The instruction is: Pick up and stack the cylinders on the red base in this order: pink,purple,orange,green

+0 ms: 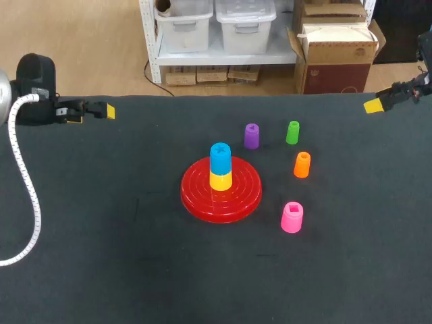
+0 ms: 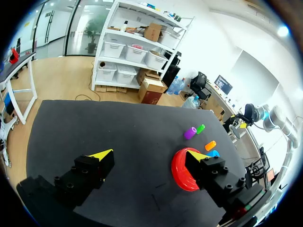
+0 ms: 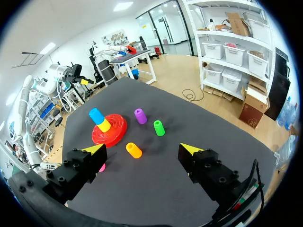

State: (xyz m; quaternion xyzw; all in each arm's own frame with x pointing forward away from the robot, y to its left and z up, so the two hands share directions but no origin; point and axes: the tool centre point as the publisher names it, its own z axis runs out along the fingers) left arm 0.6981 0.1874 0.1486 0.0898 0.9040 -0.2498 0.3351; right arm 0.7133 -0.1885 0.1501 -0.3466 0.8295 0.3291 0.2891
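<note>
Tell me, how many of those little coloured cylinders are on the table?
6: blue sits atop yellow on the red base; purple and green stand beyond it, orange to its right, pink nearest the camera. None seems hidden.

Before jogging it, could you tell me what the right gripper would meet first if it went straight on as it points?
Probably the orange cylinder, nearest ahead between the open fingers of the right gripper, with the green cylinder beyond; depth is unclear, so it could touch the table first.
</note>
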